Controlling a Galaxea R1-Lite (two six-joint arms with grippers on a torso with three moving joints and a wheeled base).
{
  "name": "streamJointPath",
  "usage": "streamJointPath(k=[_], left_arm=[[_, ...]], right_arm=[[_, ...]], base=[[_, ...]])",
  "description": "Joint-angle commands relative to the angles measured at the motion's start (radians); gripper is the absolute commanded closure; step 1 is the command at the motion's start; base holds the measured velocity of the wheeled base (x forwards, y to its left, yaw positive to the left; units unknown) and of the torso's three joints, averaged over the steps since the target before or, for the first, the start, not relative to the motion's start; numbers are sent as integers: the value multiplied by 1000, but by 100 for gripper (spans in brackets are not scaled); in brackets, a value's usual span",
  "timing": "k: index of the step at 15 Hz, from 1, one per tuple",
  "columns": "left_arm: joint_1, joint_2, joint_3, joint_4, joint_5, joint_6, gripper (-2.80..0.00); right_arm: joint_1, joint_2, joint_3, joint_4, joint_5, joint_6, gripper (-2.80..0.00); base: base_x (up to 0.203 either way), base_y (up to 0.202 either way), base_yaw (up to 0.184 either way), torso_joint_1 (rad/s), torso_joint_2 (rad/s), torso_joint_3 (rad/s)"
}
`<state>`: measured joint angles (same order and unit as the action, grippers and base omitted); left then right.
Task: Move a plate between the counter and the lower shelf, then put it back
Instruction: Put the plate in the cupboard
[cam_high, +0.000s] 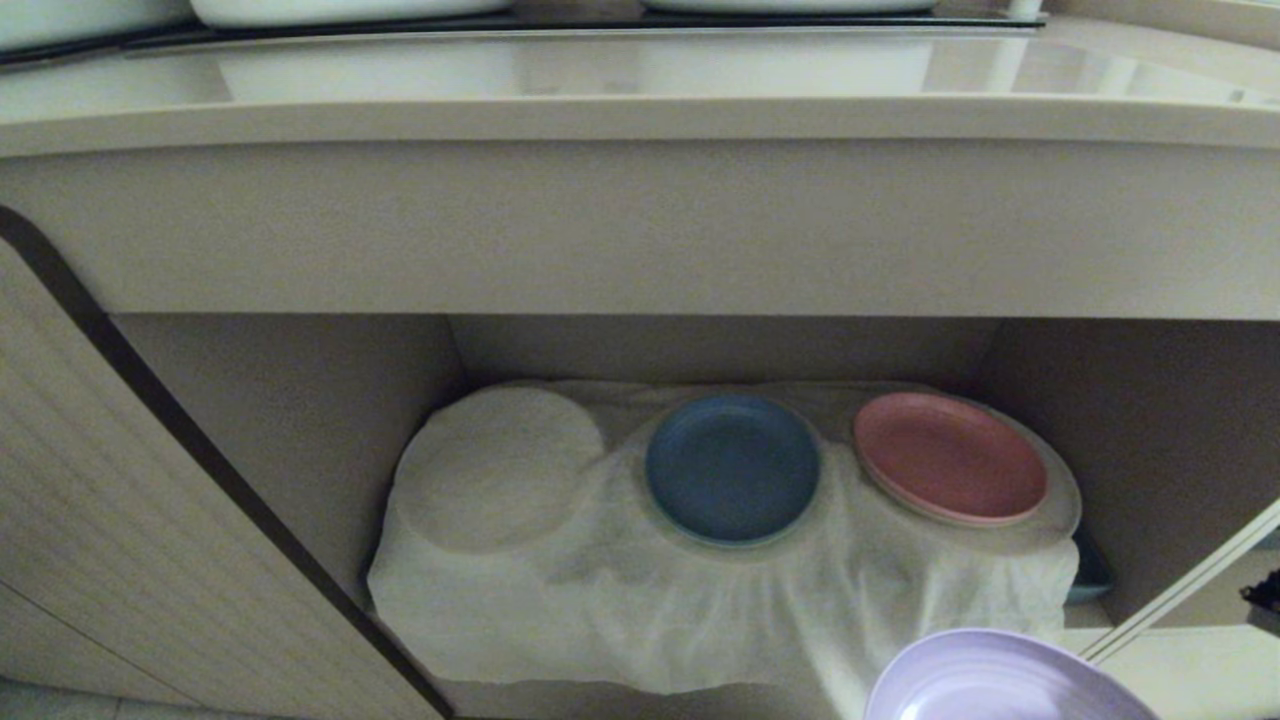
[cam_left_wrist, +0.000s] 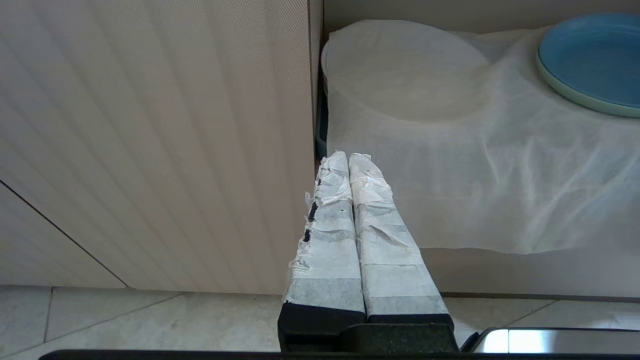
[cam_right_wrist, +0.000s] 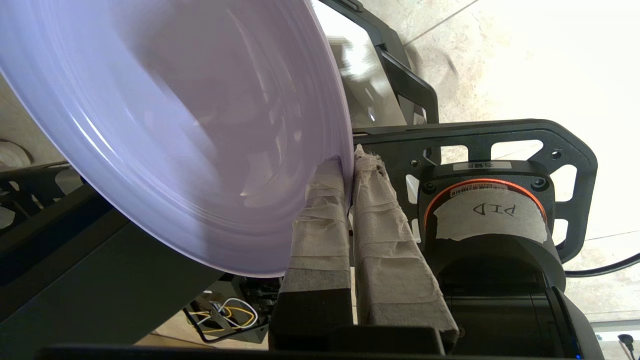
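A blue plate and a pink plate lie side by side on wrinkled white cloth.

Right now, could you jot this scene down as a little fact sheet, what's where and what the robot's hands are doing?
lavender plate: pinched at its rim by the right gripper, out in front of the lower shelf
blue plate: middle of the shelf, on the white cloth
pink plate: right side of the shelf
round shape under cloth: left side, covered
left gripper: shut, empty, idle near the cabinet door
counter: above
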<state>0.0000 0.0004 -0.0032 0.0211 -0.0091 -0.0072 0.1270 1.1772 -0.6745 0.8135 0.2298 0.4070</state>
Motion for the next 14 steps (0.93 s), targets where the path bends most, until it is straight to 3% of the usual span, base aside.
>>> streamJointPath(k=[1, 14], left_arm=[[0, 0, 0, 0, 0, 0, 0], [0, 0, 0, 0, 0, 0, 0]], right_arm=[[0, 1, 0, 4, 2, 3, 0], [5, -1, 3, 3, 2, 26, 0]], base=[[0, 0, 0, 0, 0, 0], [0, 0, 0, 0, 0, 0]])
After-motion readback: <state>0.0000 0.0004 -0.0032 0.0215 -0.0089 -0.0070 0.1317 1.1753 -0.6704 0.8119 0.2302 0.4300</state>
